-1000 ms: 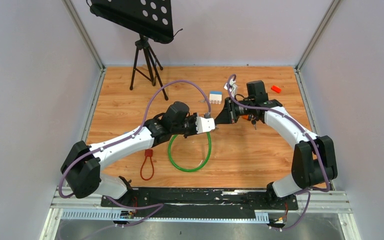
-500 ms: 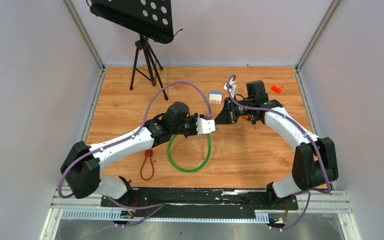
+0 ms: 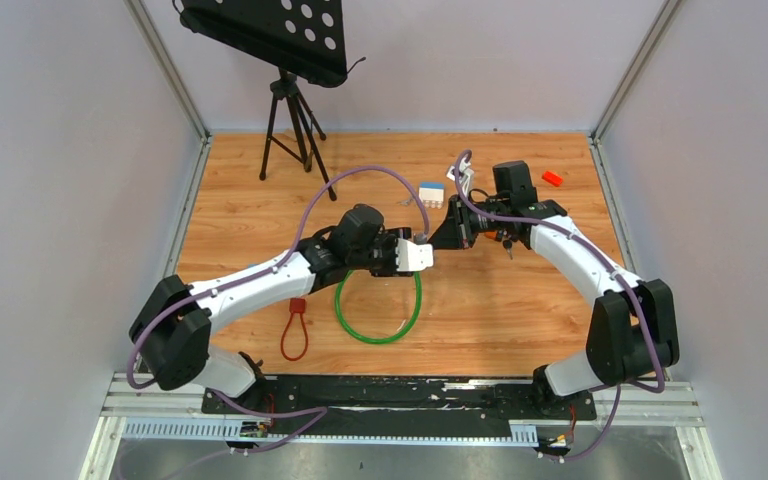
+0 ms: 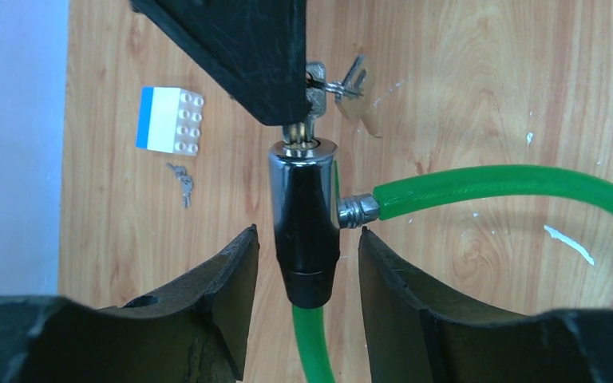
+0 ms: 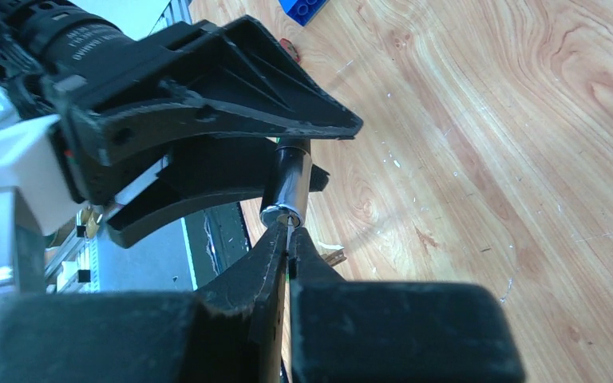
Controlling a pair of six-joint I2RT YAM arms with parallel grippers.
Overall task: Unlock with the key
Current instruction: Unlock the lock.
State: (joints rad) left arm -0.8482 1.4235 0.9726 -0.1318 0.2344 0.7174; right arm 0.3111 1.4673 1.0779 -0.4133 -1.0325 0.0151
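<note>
The green cable lock (image 3: 380,335) hangs looped above the wooden table. Its black cylinder with a chrome end (image 4: 303,223) sits between the fingers of my left gripper (image 4: 307,239), which is open, with a gap showing on each side. My right gripper (image 5: 290,233) is shut on the key (image 4: 302,132), whose blade is in the chrome keyhole end (image 5: 286,191). A spare key on its ring (image 4: 351,80) hangs beside the right fingers. In the top view the two grippers meet at the lock (image 3: 432,248).
A blue-and-white brick block (image 3: 431,192) and small loose keys (image 4: 182,183) lie just beyond the grippers. A red brick (image 3: 552,178) is at the back right, a red strap loop (image 3: 295,328) at the front left, and a tripod (image 3: 295,120) at the back left.
The left arm has shifted a little to the right, toward the right gripper. The right arm has barely moved and still holds the key at the lock.
</note>
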